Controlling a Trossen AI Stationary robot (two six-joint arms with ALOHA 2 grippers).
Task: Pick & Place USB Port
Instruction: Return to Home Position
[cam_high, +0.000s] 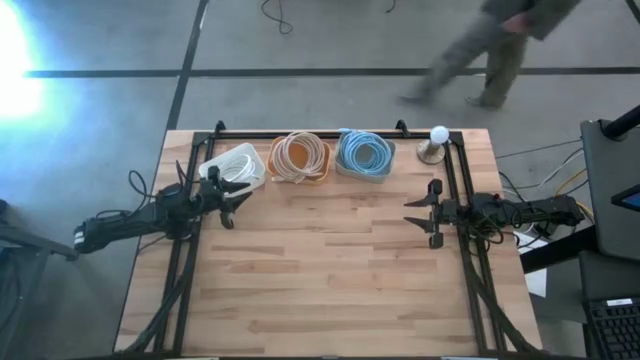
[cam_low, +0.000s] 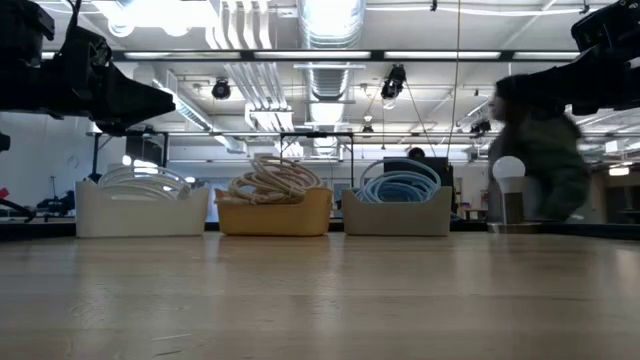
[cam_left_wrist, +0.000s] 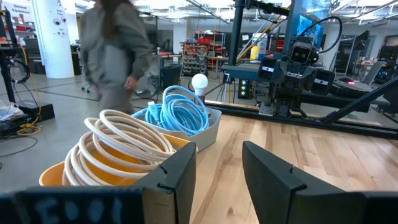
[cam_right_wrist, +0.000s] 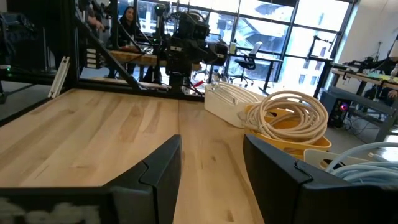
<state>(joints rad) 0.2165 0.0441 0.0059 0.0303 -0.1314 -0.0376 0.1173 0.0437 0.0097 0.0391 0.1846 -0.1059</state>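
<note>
Three bins stand in a row at the table's far edge. A white bin (cam_high: 237, 165) holds white cable, an orange bin (cam_high: 300, 157) holds cream cable coils (cam_left_wrist: 118, 146), and a grey bin (cam_high: 364, 155) holds blue cable (cam_left_wrist: 183, 112). My left gripper (cam_high: 232, 200) hovers open just near of the white bin, and its fingers (cam_left_wrist: 217, 171) frame bare wood in its wrist view. My right gripper (cam_high: 420, 213) hovers open at the table's right side, pointing left; its open fingers (cam_right_wrist: 211, 165) show in the right wrist view. No separate USB part shows.
A white bulb on a stand (cam_high: 437, 140) sits at the far right, next to the grey bin. A black frame rail (cam_high: 310, 131) runs behind the bins. Bare wood (cam_high: 330, 270) fills the middle and near half. A person (cam_high: 495, 50) walks past beyond the far edge.
</note>
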